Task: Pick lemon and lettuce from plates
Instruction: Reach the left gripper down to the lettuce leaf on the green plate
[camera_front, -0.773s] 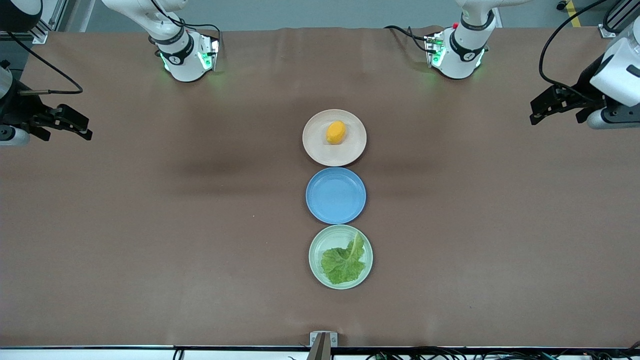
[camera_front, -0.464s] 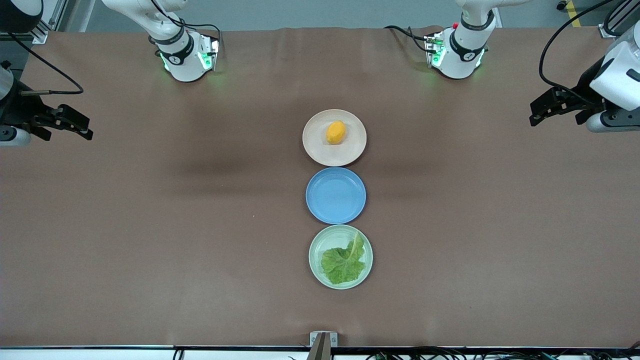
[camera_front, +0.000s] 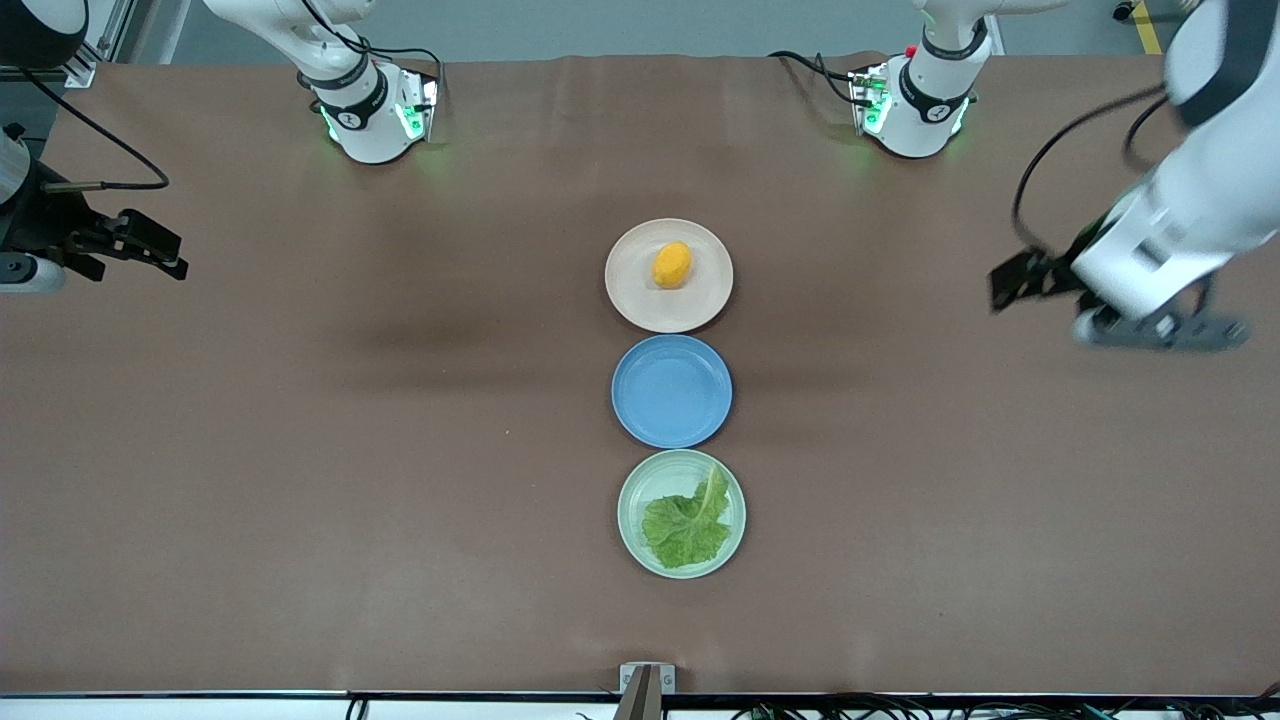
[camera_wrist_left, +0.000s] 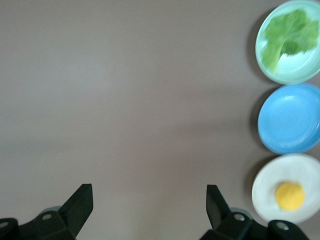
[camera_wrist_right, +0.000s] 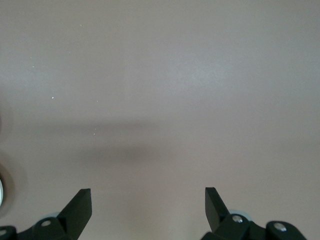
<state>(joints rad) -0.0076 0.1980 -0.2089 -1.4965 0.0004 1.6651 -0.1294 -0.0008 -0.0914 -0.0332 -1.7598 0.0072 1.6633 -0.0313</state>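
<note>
My left pincer (camera_front: 1010, 280) has swung in from the desk's edge at the left arm's end toward the plate row, jaws spread and empty. The right pincer (camera_front: 160, 252) waits, also spread, over the desk's other end. The lemon (camera_front: 672, 264) sits on the beige plate (camera_front: 630, 300), the lettuce (camera_front: 686, 527) on the green plate (camera_front: 640, 480), the blue plate (camera_front: 671, 391) between. I judge the reach has begun; nothing is picked yet.

Lemon (camera_front: 672, 265) lies on beige plate (camera_front: 630, 300); lettuce (camera_front: 686, 525) flat on green plate (camera_front: 640, 480).
</note>
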